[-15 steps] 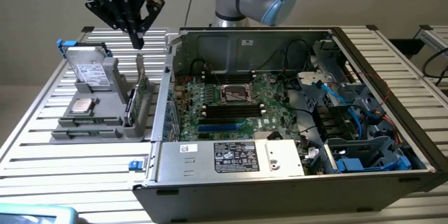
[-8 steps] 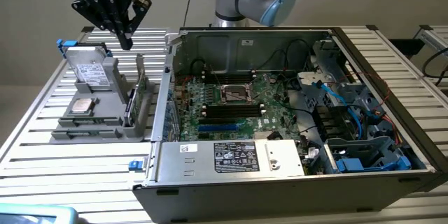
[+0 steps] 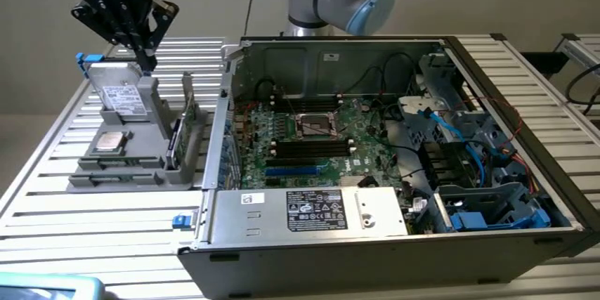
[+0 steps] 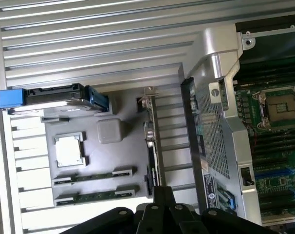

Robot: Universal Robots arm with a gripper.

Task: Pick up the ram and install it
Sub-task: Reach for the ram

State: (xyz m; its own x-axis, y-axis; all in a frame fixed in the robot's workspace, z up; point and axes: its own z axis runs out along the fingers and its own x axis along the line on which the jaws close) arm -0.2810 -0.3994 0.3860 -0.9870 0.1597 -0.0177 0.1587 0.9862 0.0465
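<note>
Arm leans in from above. Black gripper points down over grey plastic parts tray, fingers clenched together, holding nothing. Ram: long, narrow dark-green stick standing on edge in tray, second like it alongside, near square silver processor.

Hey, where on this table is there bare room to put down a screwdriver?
Bare slatted table lies between the gray parts holder and the near edge, bordered by the computer case on the exterior view's right. Crowded: the holder itself, under the shut gripper, and the case interior, full of cables.
</note>
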